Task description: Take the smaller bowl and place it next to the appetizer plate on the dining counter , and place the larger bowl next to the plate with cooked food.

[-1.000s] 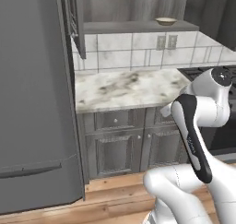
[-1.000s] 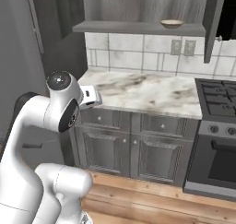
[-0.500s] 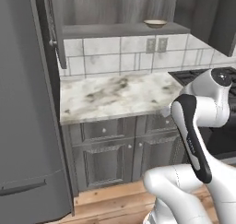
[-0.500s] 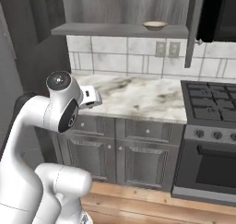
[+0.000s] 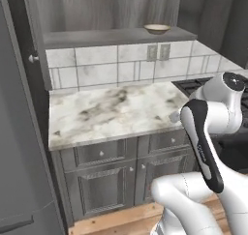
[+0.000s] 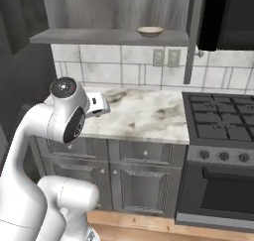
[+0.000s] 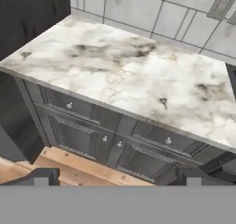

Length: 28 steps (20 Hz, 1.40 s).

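On the far left, a dark fridge point(image 5: 19, 132), then a white marble counter point(image 5: 111, 115) over grey cabinet doors point(image 6: 129, 180). Up on the grey shelf point(image 5: 116, 36) above the tiles, a small tan bowl point(image 5: 157, 29), well apart from the arm. Down low, gripper point(image 7: 117, 177) with fingers wide apart, holding nothing; off to the right, a black stove point(image 6: 221, 123).
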Tool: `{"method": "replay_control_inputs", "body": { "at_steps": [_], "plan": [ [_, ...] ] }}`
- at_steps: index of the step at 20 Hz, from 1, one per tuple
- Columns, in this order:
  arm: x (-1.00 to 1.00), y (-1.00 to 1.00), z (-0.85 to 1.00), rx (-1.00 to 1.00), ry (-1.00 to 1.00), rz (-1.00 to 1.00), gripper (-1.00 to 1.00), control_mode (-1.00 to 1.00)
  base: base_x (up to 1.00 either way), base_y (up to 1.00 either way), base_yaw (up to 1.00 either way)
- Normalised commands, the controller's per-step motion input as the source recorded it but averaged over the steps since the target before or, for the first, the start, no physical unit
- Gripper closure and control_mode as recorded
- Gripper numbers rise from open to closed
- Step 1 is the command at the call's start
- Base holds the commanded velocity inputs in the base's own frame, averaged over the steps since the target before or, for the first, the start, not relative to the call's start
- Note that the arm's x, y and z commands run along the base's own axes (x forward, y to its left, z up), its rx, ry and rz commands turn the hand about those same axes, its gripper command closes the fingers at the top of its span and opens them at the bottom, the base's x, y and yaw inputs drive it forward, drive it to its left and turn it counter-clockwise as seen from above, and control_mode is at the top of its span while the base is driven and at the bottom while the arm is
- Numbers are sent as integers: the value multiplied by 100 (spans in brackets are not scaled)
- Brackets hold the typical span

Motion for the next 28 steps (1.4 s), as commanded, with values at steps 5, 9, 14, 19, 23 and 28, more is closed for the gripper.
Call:
{"method": "replay_control_inputs", "body": {
  "at_steps": [5, 9, 14, 19, 23, 28],
  "plan": [
    [0, 0, 0, 0, 0, 0, -100, 100, 81, -13, -11],
    [0, 0, 0, 0, 0, 0, -100, 100, 73, -17, -11],
    [0, 0, 0, 0, 0, 0, -100, 100, 50, -30, -7],
    [0, 0, 0, 0, 0, 0, -100, 100, 38, -40, 0],
    [0, 0, 0, 0, 0, 0, -100, 100, 35, -49, 0],
    [0, 0, 0, 0, 0, 0, -100, 100, 63, -24, 4]
  ]
}}
